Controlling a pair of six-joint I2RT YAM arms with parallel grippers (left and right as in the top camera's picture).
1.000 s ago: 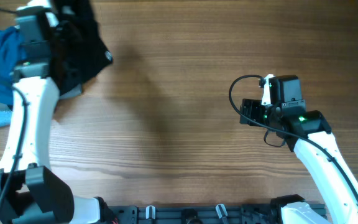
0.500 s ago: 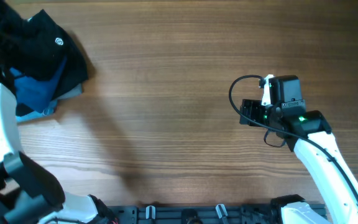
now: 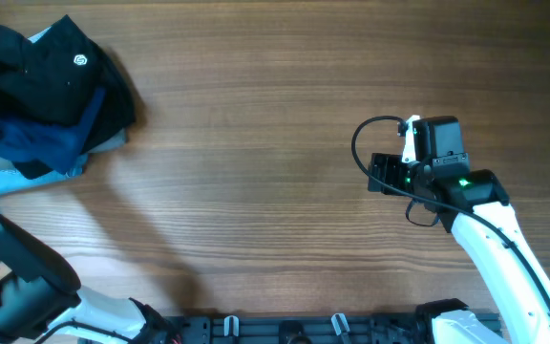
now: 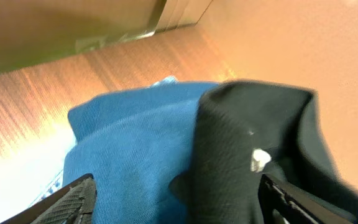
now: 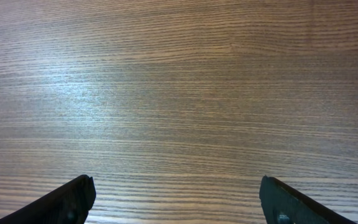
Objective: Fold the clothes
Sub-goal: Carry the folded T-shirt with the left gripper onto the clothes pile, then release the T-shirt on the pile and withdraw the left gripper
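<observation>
- Left arm (image 3: 17, 282) has swung clear of the pile. A second ago it covered the upper-left corner; now only its white link and black joint show along the left edge, lower left.
- That leaves the black garment (image 3: 41, 72) uncovered. It sits crumpled in the upper left of the overhead frame, on top of a blue garment (image 3: 41, 141), with the white round logo (image 3: 81, 60) facing up.
- Pale blue cloth (image 3: 12, 179) sticks out under the pile's lower edge.
- Left tool (image 4: 179, 202): tips apart, gripping nothing. Its wrist view has the black garment on the right and the blue one on the left. Can't tell if the tips touch the fabric.
- Right tool (image 3: 383, 175): hasn't moved, mid-right of the frame, well apart from the pile. Tips apart over bare desk (image 5: 179, 93), nothing between them.
</observation>
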